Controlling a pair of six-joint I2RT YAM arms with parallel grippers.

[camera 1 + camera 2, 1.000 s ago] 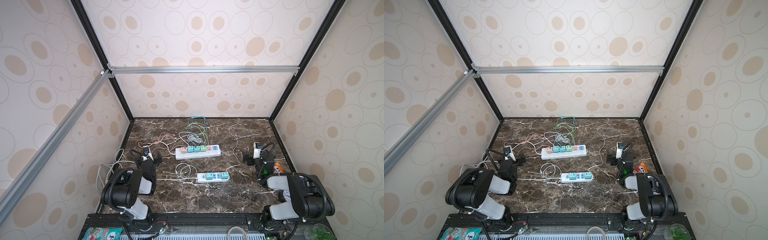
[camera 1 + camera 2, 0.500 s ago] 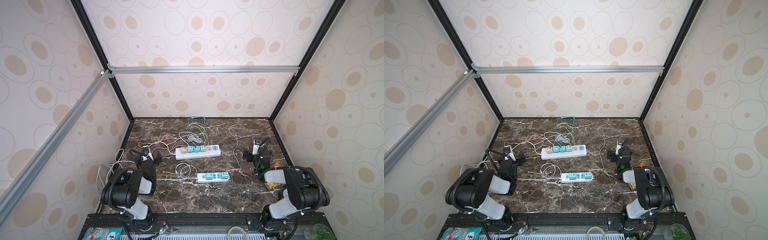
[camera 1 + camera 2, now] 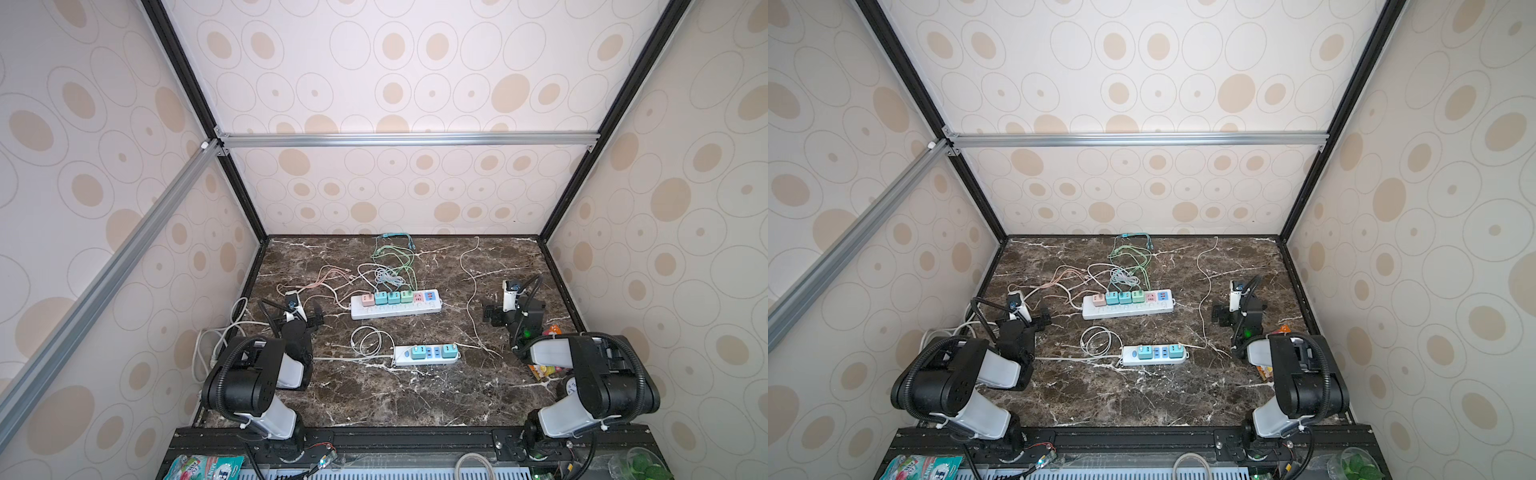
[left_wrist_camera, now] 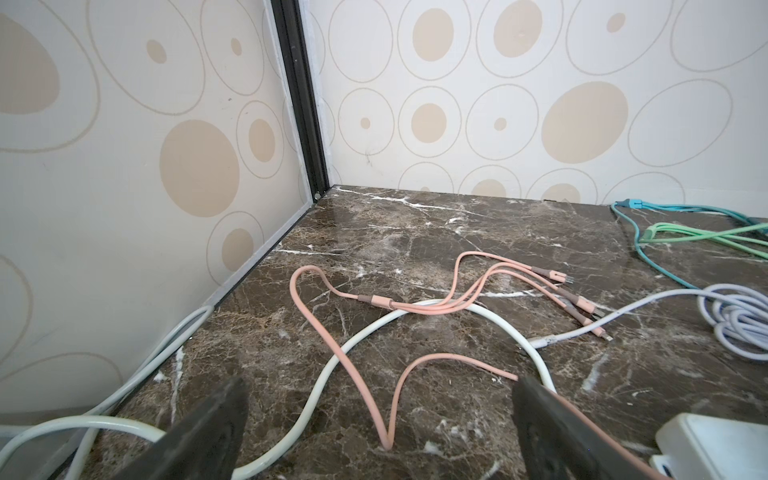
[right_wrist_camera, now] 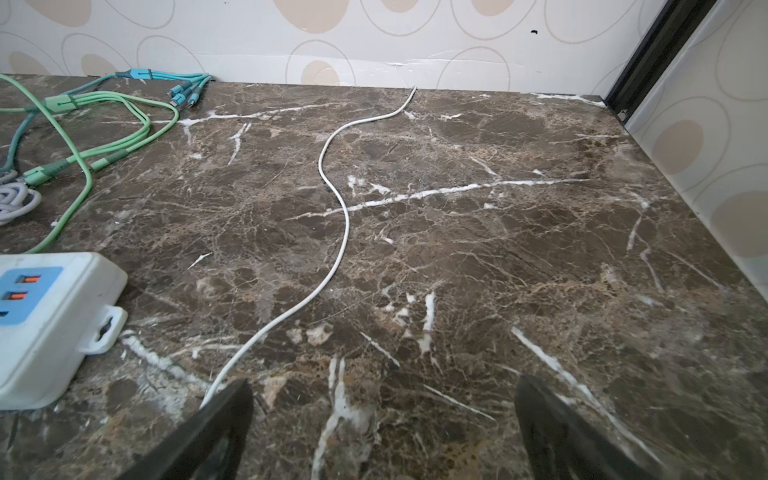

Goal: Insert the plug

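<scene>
Two claws, both released. The left claw (image 4: 378,388) stands wide over a loop of pink lead (image 4: 332,345), and the right claw (image 5: 382,386) stands wide over bare table (image 5: 498,232). Neither grasps anything.

I take the plug to be the teal cube (image 3: 448,350) at the right end of the near strip (image 3: 401,356), well apart from both claws. Prongs seem to show at its far edge, but it is too small to tell whether it is seated.

Plenty could go wrong from here. The pink lead lies right between the left fingers, so a careless closing would snag it and drag the far strip (image 3: 395,311). A thin white cable (image 5: 340,216) runs up beside one right finger and could catch the same way. Neither strip looks fixed down, so I would expect a push on the plug to slide the near strip across the smooth marble unless the other claw steadies it. Prongs tilted off the slots would jam.

By count there are two arms and two strips. The far strip carries four cubes (one pink, two teal, one green) and two bare socket blocks. The near strip carries two teal cubes with a blue block between them. There is one pink lead and one thin white cable, and one small white coil lies left of the near strip. The green and teal leads are too tangled to count.
</scene>
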